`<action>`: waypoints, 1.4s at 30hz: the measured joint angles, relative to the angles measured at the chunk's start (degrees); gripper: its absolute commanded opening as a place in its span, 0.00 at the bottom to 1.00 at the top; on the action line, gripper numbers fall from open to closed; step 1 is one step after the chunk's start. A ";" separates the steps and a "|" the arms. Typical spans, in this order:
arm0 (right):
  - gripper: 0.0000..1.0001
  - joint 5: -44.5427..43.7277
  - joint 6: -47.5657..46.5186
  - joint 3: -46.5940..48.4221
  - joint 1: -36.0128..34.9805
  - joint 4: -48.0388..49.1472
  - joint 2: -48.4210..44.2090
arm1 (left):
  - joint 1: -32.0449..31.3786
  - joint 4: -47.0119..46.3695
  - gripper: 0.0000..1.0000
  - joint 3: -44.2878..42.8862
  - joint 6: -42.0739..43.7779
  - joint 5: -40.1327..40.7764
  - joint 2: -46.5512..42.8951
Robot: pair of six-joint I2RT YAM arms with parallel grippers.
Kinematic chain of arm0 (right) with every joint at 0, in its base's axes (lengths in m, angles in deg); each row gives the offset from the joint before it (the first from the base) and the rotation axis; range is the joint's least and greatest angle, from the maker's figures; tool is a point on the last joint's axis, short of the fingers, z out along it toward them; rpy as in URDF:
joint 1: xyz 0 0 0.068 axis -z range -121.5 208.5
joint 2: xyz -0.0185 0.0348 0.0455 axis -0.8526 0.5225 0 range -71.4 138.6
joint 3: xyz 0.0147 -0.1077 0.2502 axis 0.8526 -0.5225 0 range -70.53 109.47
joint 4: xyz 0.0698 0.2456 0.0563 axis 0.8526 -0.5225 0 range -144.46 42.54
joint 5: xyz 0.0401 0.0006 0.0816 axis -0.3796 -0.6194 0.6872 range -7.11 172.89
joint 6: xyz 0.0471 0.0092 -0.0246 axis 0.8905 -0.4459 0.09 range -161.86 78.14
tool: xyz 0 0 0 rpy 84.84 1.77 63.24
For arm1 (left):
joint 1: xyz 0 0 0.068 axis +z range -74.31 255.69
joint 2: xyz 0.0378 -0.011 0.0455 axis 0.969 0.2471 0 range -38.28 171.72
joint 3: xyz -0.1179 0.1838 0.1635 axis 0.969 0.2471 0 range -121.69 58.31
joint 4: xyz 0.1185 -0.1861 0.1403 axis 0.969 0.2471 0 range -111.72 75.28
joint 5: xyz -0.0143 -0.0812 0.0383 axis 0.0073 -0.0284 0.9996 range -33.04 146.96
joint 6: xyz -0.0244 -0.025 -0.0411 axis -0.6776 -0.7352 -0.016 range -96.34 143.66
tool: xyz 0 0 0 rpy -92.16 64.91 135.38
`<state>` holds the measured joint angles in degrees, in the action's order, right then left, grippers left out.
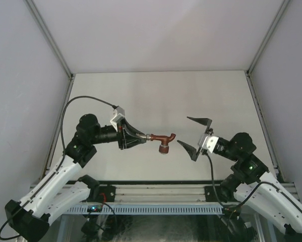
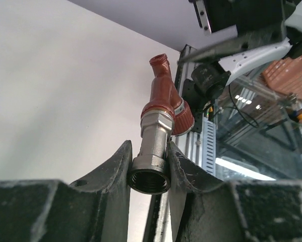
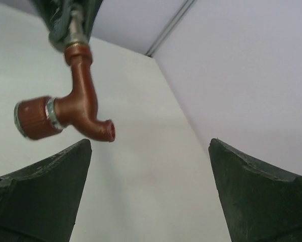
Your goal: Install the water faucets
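Water faucet (image 1: 161, 137) level, spout toward right hand (image 1: 183, 130) | left hand (image 1: 142, 136) clamps fitting (image 2: 153, 151) | right hand apart

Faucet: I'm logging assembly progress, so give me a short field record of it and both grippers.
faucet: red-brown, seated in the end of a silver fitting
thread depth: cannot tell
left gripper: jaws shut on fitting
right gripper: jaws open, empty, apart from faucet
spout: points toward right gripper
knob: on the side nearer the arm bases
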<state>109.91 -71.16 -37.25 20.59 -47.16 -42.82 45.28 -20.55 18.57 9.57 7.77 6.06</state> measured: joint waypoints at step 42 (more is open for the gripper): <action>0.23 -30.88 -40.28 -4.50 -31.58 12.35 12.33 | 5.09 -1.62 0.00 -3.76 -18.25 -2.38 2.43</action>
<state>79.03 -111.44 -41.76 -11.00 -34.82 -30.50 50.37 -22.17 14.81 -8.68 5.39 8.49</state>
